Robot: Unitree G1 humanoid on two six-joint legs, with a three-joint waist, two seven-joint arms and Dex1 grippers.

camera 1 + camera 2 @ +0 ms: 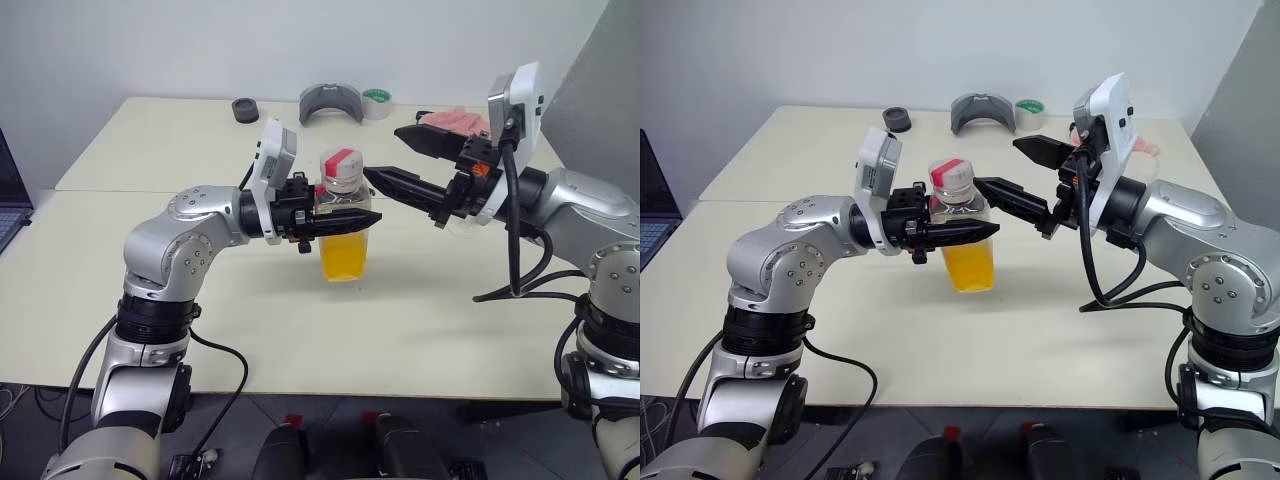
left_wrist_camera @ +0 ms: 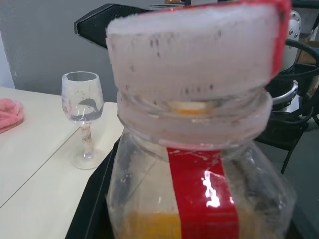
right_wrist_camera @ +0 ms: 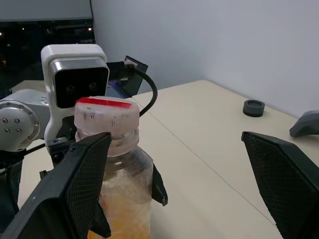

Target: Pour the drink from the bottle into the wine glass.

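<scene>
The small clear squarish plastic bottle [image 1: 345,225] of orange drink [image 1: 343,255], still capped, is held above the tabletop [image 1: 420,330] by the closed left gripper [image 1: 340,220], while the wide-open right gripper [image 1: 405,160] must be closed on the white red-striped cap [image 1: 341,166] for unscrewing.

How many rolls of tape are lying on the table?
1. The roll of tape lies at the far edge of the table, just beside the grey curved object. Others may be hidden behind the robot's arms.
</scene>
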